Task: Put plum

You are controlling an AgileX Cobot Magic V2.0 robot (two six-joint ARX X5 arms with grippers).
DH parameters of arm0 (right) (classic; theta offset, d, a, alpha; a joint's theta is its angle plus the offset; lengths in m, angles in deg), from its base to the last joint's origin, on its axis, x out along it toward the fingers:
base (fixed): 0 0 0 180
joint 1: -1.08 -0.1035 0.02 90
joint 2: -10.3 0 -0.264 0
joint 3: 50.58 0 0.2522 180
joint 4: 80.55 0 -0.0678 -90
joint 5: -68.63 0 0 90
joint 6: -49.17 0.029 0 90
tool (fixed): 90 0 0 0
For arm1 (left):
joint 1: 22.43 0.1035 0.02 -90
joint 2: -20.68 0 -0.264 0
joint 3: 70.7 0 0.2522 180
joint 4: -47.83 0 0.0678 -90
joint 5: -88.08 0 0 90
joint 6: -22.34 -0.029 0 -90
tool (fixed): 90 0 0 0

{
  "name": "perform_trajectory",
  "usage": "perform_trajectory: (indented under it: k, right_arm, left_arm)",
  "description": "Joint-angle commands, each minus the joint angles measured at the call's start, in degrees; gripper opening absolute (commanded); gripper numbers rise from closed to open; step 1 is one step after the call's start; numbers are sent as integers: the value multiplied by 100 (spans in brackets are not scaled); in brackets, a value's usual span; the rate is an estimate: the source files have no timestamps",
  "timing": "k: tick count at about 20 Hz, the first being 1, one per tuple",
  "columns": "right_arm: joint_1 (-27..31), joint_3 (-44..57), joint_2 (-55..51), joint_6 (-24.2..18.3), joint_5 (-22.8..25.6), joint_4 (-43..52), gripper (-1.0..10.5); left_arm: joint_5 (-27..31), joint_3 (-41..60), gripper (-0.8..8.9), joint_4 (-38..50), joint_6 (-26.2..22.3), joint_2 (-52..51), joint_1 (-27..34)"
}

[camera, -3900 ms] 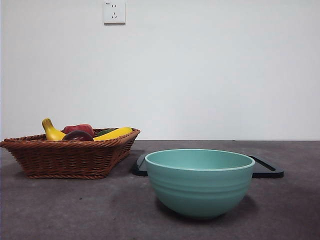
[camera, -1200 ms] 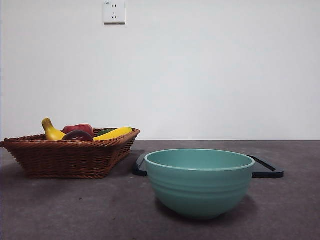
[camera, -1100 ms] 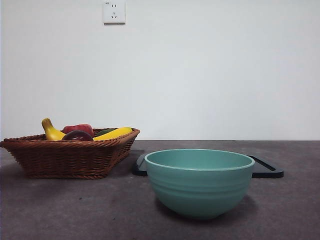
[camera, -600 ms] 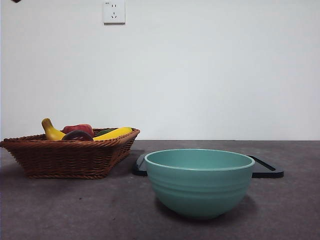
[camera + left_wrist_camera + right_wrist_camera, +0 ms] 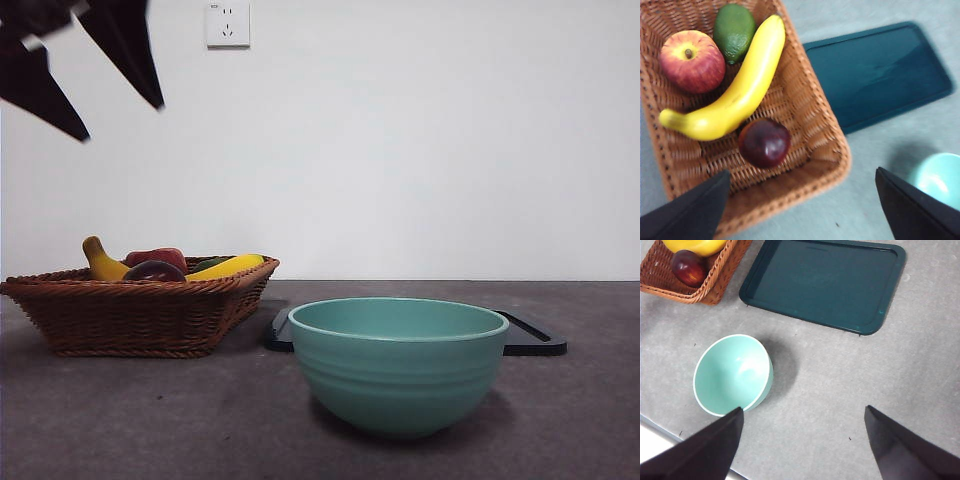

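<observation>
The plum [image 5: 764, 142] is dark maroon and lies in the wicker basket [image 5: 812, 125], near its corner closest to the teal bowl [image 5: 940, 179]. It also shows in the front view [image 5: 155, 270] and the right wrist view [image 5: 688, 267]. My left gripper [image 5: 802, 172] is open and empty, high above the basket; in the front view it [image 5: 122, 122] shows at the top left. My right gripper [image 5: 804, 409] is open and empty, high over the table beside the teal bowl [image 5: 732, 374].
The basket [image 5: 140, 310] also holds a red apple [image 5: 691, 61], a green avocado [image 5: 734, 31] and a yellow banana [image 5: 735, 90]. A dark green tray [image 5: 880, 75] lies beside the basket, behind the bowl [image 5: 400, 365]. A wall socket [image 5: 228, 23] is on the back wall.
A gripper with two black open jaws has come into the front view at the top left, above the basket. The fruit, bowl and tray have not moved.
</observation>
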Motion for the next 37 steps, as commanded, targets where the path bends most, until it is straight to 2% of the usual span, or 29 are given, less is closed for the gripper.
perform_trajectory:
  k: [1, 7, 20, 23, 24, 27, 30, 33, 37]
  right_arm:
    - [-11, -120, 46, -52, -20, 50, 388]
    - [-11, -120, 46, -52, -15, 52, 387]
    - [-11, -120, 48, -55, -13, 57, 387]
    - [-11, -120, 48, -55, -11, 59, 387]
    - [-11, -120, 48, -55, 0, 61, 387]
    - [-11, -120, 46, -55, -2, 76, 387]
    - [-11, -120, 46, -55, -2, 81, 387]
    - [-11, -120, 46, -55, -2, 94, 387]
    - [-11, -120, 44, -55, -2, 94, 387]
  left_arm:
    - [293, -140, 459, 164, 39, 437, -109]
    - [654, -140, 459, 586, 35, 1447, -184]
    - [669, -140, 459, 1211, 33, 2699, -223]
    - [669, -140, 392, 1204, 42, 2787, -238]
    - [669, -140, 392, 1209, 44, 2785, -254]
    - [669, -140, 276, 1200, 127, 2774, -254]
    - [667, -144, 276, 1174, 151, 2544, -267]
    - [647, -149, 276, 1113, 153, 1836, -376]
    - [13, -149, 276, 732, 496, 664, -1016]
